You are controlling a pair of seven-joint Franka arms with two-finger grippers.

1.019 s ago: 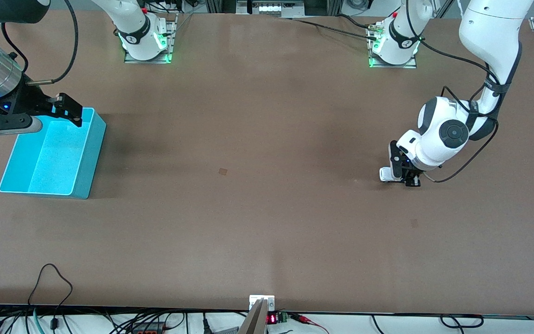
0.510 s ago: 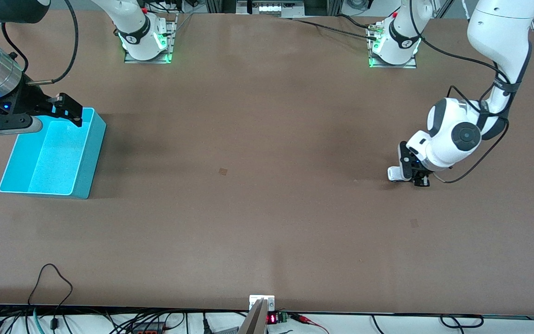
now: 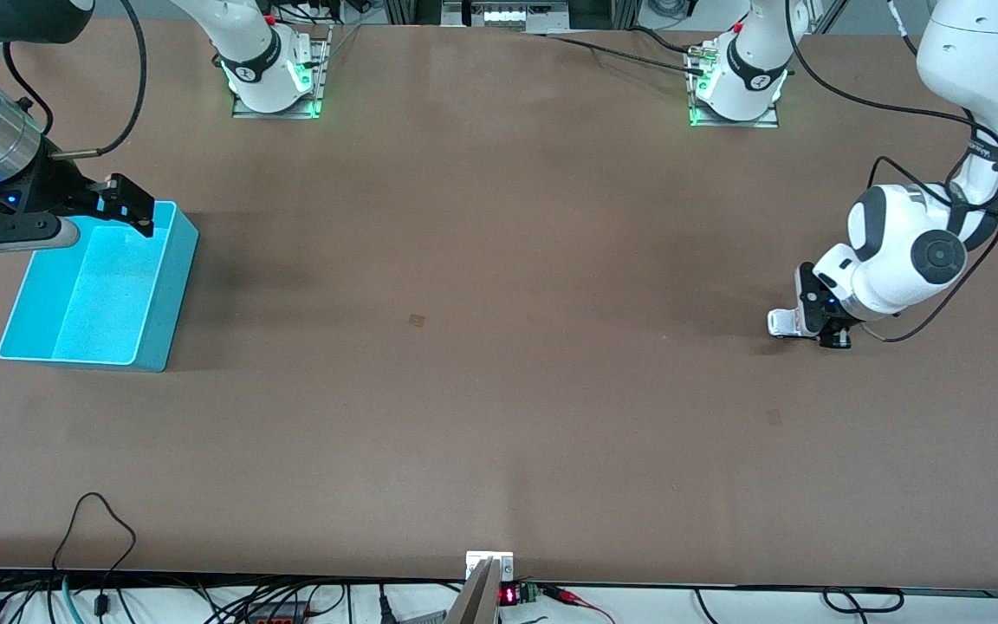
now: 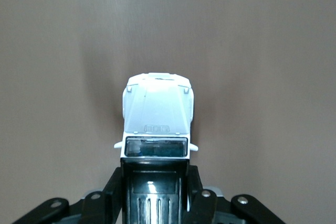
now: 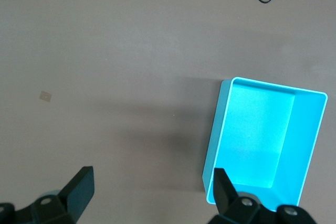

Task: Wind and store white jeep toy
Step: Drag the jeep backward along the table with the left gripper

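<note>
My left hand point(image 3: 813, 327) is clamped on the jeep point(image 3: 783, 323), wheels on the surface point(image 3: 499, 347) toward the left arm's end. I can't read the grille lettering. My right hand point(image 3: 122, 204) waits, fingers apart, over the bin point(image 3: 165, 295).

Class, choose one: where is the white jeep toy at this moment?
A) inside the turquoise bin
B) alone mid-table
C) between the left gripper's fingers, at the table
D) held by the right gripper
C: the left gripper is clamped around the white jeep toy, at the table.
</note>
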